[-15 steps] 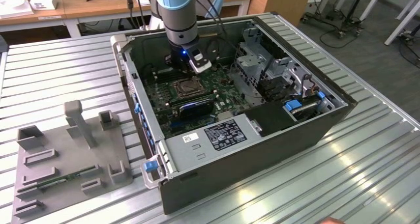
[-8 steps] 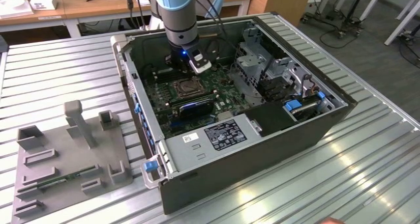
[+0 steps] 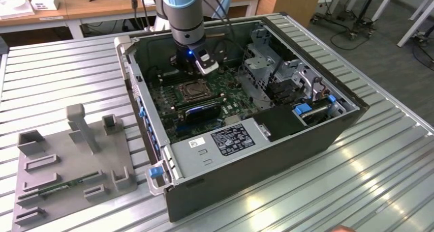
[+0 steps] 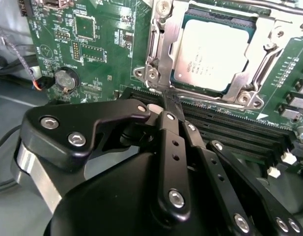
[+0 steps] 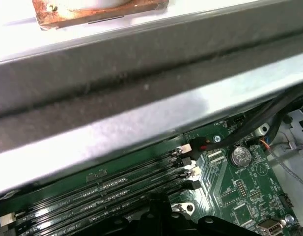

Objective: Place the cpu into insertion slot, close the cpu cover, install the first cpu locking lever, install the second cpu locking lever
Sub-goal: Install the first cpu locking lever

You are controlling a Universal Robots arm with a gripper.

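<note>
Two black fingers (image 4: pixel 172 105) of the gripper (image 4: pixel 170 101) are pressed together, their tips meeting with nothing clamped between them. In the second wrist view those tips sit just at the edge of the insertion slot (image 4: pixel 156 49), at the side that faces the memory slots (image 4: pixel 225 125), and appear to touch or nearly touch the thin metal bar that runs along that edge.

Inside the slot lies the cpu (image 4: pixel 210 54), flat, its silvery-grey top showing through the window of the cpu cover (image 4: pixel 269 49), which is folded down over it. Beside the slot, on the green circuit board (image 4: pixel 92 54), a round coin cell battery (image 4: pixel 66 78) stands well apart from the fingertips.

In the exterior view the gripper (image 3: pixel 203 69) reaches down into the open computer case (image 3: pixel 271 140), just beside the slot (image 3: pixel 192 91). Outside the case, toward the exterior view's left, a grey fixture tray (image 3: pixel 68 171) rests on the ribbed metal table (image 3: pixel 339 181).

In the first wrist view the memory slots (image 5: pixel 117 189) run along the board beneath the case's metal wall (image 5: pixel 141 98).
</note>
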